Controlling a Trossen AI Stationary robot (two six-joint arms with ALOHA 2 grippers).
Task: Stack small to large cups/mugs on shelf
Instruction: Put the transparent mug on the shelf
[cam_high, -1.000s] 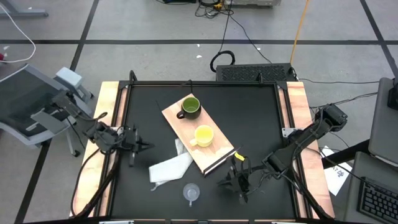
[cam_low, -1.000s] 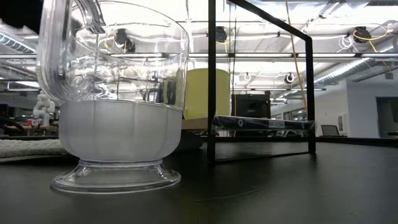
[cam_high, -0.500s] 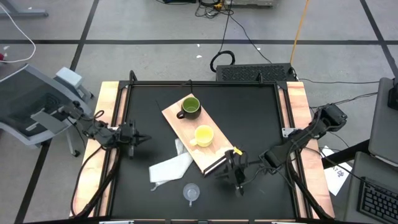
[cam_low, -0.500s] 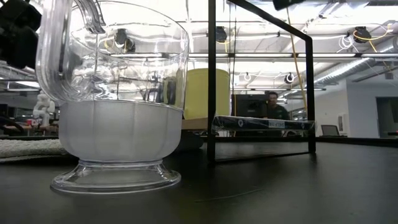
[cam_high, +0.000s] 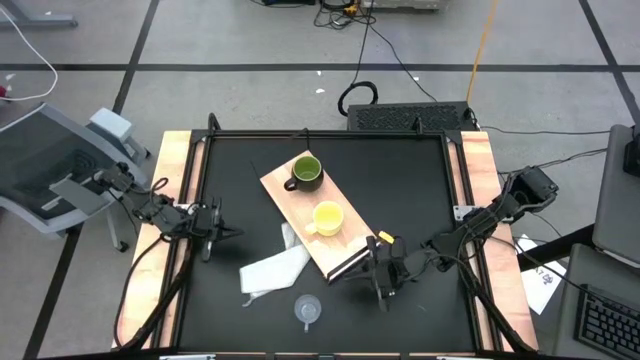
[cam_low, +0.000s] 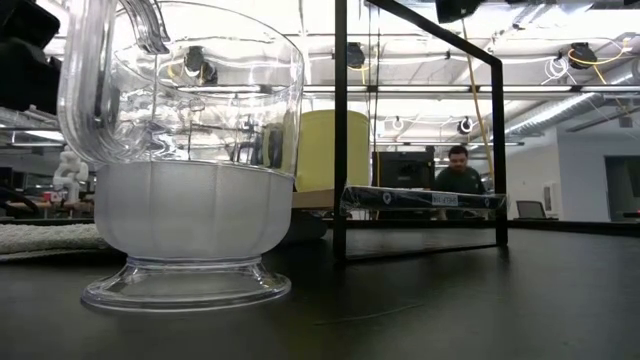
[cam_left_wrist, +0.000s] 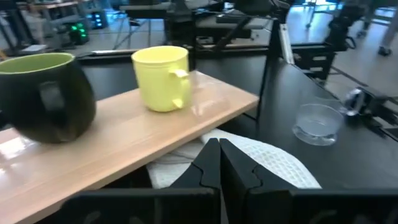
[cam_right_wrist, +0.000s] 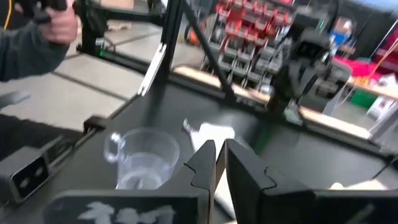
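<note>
The light-wood shelf (cam_high: 300, 200) lies slantwise mid-table, raised a little above the black top. A dark olive mug (cam_high: 305, 172) and a yellow mug (cam_high: 326, 218) stand upright on it. The clear cup (cam_high: 307, 310) stands upright on the tabletop near the front edge and fills the low view (cam_low: 190, 170). My left gripper (cam_high: 235, 235) hovers shut at the table's left side, pointing at the shelf (cam_left_wrist: 124, 143). My right gripper (cam_high: 365, 275) is shut to a thin slit beside the shelf's dark end strip (cam_high: 345, 266), pointing toward the clear cup (cam_right_wrist: 143, 158).
A white cloth (cam_high: 275, 265) lies on the tabletop, reaching under the shelf's left edge (cam_left_wrist: 249, 158). A thin black frame post (cam_low: 340, 130) rises by the shelf. A person (cam_low: 460, 168) sits in the room behind, and a person's sleeve (cam_right_wrist: 31, 37) shows beyond the table.
My right gripper has shifted toward the shelf's dark end and tipped up from pointing downward to about level. My left gripper has sunk a little at the left side of the table. The mugs, the cup and the cloth have stayed put.
</note>
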